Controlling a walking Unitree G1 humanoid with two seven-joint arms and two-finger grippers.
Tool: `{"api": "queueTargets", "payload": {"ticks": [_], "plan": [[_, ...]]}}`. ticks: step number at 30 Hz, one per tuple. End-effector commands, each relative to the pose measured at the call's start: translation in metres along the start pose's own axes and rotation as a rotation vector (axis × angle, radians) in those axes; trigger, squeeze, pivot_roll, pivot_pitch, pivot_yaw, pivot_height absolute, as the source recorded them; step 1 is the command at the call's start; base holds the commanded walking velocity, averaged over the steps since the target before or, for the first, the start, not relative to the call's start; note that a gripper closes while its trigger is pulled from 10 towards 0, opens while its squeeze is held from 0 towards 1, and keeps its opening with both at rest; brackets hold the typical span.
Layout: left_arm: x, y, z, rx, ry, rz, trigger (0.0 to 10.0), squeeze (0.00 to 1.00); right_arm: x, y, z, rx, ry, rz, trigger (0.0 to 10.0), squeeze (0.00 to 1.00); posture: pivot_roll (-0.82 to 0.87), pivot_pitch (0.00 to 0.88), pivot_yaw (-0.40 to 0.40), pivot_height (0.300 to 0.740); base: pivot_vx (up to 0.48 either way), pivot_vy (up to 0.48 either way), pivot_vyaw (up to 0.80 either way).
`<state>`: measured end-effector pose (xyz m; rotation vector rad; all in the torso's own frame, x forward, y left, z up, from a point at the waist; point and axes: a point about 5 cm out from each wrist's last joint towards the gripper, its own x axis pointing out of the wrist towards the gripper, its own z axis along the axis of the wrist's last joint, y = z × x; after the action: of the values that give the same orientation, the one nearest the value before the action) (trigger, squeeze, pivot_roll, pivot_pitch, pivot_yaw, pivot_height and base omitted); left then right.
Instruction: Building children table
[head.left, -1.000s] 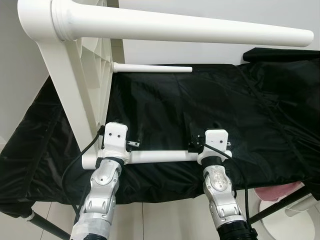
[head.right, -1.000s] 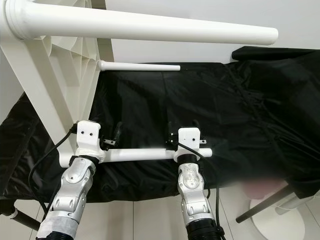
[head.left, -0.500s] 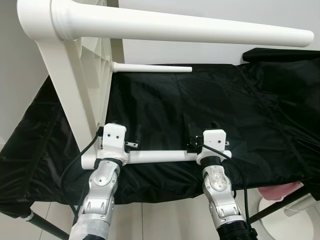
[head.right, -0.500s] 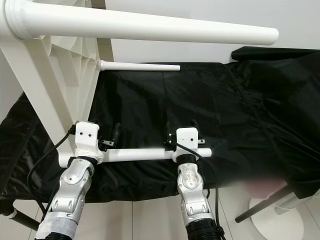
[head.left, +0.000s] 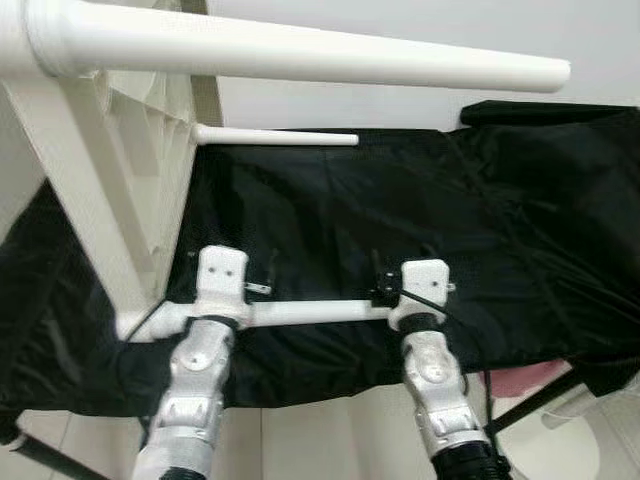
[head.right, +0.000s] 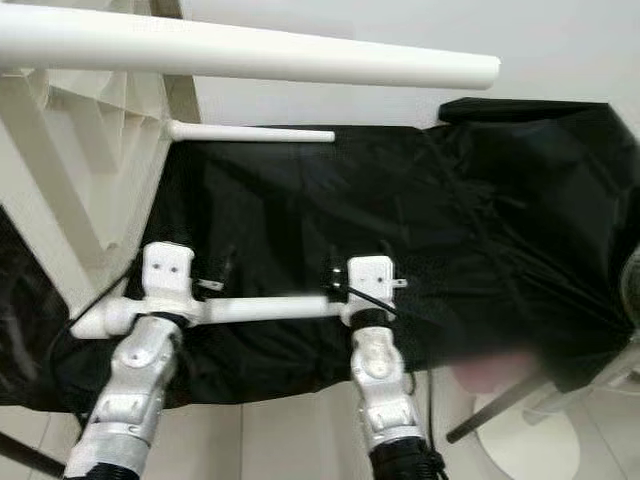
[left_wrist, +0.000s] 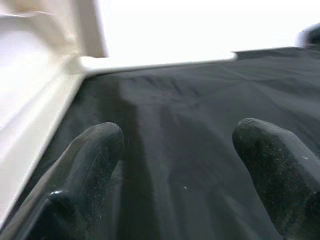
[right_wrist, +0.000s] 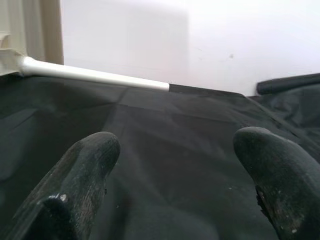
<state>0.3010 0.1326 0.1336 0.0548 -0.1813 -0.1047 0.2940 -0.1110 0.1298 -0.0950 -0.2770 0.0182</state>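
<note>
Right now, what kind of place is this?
Probably an indoor home room used as an assembly spot: a white child's table on its side on a black-covered surface, plain white wall, tiled floor.

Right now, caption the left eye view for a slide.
Both grippers, left gripper and right gripper, at a white plastic table leg over black cloth.

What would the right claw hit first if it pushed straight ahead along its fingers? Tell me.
Probably the white wall beyond the table. Before it, the thin white leg lies crosswise at the far edge, though depth is unclear. The right claw is open.
</note>
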Motion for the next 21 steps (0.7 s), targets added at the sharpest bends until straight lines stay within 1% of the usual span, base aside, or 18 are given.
{"api": "queueTargets", "payload": {"ticks": [1, 7, 21], "plan": [[0.0005, -0.0035, -0.0007, -0.007, -0.001, 0.022, 10.0, 0.0, -0.0012, -0.0065, -0.0049, -0.01, 0.023, -0.014, 10.0, 0.0, 0.04, 0.008, -0.016, 0.74, 0.0, -0.33, 0.0], [0.0006, -0.0044, -0.0004, -0.01, -0.004, 0.023, 10.0, 0.0, -0.0022, -0.0068, -0.0058, -0.012, 0.028, -0.012, 10.0, 0.0, 0.04, 0.01, -0.015, 0.74, 0.0, -0.321, 0.0], [0.0013, -0.0061, 0.0012, -0.02, -0.016, 0.04, 10.0, 0.0, -0.0022, -0.0065, -0.0061, -0.011, 0.029, -0.008, 10.0, 0.0, 0.04, 0.013, -0.012, 0.74, 0.0, 0.0, 0.0]]}}
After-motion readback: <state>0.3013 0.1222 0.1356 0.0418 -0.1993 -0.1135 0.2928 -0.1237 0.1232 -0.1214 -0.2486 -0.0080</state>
